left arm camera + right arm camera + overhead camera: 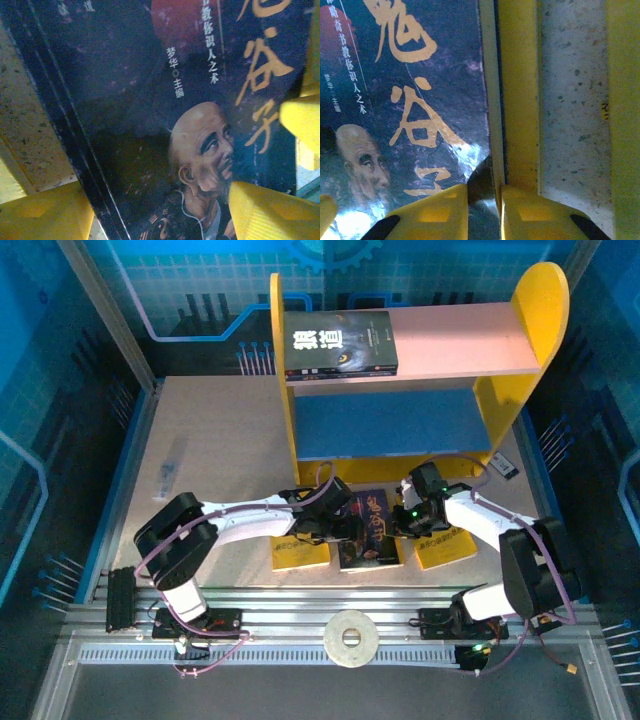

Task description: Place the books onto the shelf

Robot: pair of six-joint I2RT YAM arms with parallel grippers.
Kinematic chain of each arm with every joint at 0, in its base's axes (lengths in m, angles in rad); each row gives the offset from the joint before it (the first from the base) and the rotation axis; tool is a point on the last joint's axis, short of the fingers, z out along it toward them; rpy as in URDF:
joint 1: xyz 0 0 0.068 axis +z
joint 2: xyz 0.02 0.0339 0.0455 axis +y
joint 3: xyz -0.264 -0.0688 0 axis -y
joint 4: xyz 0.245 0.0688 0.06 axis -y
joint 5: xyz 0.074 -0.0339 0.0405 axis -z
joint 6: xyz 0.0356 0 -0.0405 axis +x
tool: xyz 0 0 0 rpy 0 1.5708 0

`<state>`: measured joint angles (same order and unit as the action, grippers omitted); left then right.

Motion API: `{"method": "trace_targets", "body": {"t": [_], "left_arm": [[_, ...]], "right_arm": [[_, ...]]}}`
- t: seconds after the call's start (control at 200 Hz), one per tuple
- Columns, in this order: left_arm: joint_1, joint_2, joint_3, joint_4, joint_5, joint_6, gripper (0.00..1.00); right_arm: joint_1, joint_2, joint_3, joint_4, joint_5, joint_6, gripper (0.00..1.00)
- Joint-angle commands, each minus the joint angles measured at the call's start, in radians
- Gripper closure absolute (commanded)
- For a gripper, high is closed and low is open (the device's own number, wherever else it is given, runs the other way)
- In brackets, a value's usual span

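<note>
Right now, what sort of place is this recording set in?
Probably a staged robot test cell, not a real room: blue printed wall panels with circuit and gear graphics enclose the table, aluminium rails run along its near edge, and the shelf looks like a brightly coloured prop.

A white ring (351,637) lies on the metal rails (300,600), a small dark gadget (505,466) on the table (200,430).

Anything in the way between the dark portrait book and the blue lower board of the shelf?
Nothing visible does. The table strip between the dark portrait book and the blue lower board is bare, and that board holds nothing. The wolf book lies above, on the left end of the pink upper board.
</note>
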<state>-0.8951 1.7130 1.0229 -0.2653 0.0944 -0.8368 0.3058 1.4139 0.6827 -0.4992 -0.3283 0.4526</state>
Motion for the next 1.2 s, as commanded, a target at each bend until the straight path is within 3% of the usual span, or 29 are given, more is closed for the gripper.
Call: {"method": "trace_targets", "body": {"t": [0.0, 0.881, 1.191], "left_arm": [[-0.024, -0.052, 0.007, 0.098, 0.025, 0.027, 0.3], [-0.038, -0.009, 0.065, 0.067, -0.001, 0.05, 0.38], [-0.038, -0.024, 0.039, 0.141, 0.024, 0.046, 0.39]], "right_arm": [[0.033, 0.026, 0.013, 0.022, -0.036, -0.001, 0.78], [0.033, 0.013, 0.013, 0.074, -0.183, -0.026, 0.77], [0.034, 0.011, 0.012, 0.074, -0.212, -0.043, 0.77]]}}
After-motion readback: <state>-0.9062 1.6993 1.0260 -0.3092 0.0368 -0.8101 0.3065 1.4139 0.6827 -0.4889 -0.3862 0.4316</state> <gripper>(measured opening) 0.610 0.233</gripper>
